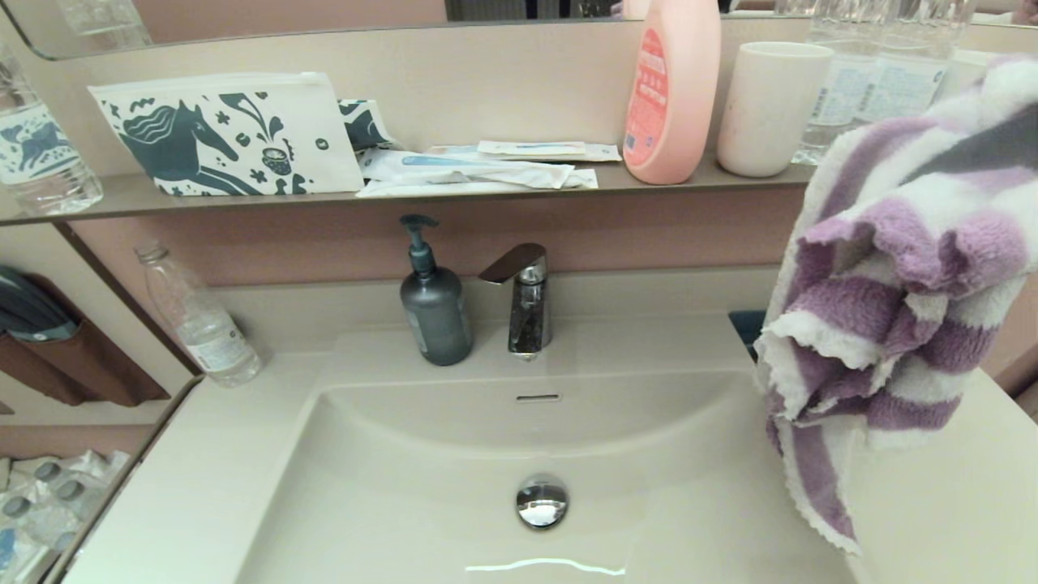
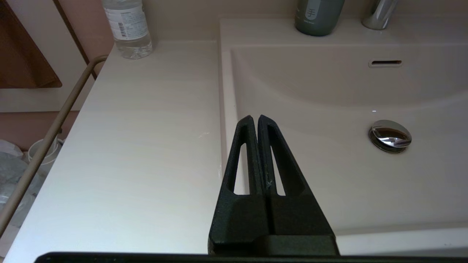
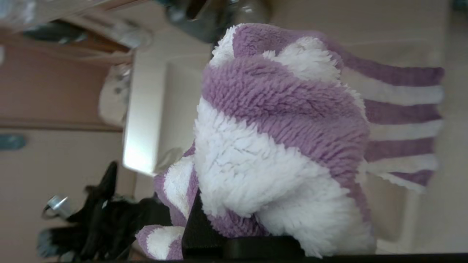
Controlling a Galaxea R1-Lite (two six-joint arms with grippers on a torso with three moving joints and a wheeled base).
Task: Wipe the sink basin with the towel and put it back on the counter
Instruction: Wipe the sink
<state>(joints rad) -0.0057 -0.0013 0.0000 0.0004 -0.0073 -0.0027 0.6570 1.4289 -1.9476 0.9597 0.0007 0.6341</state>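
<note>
The surface (image 1: 186,478) surrounds the sink basin (image 1: 422,487), the landmark here, with its chrome drain plug (image 1: 542,500) low in the middle. The towel (image 1: 900,300) hangs bunched in the air above the basin's right edge, off the surface, its striped tail dangling. The right gripper (image 3: 226,233) has its fingers clenched on the towel, mostly buried in the cloth. The left gripper (image 2: 255,120) hovers over the basin's left rim, fingers pressed together, holding nothing.
</note>
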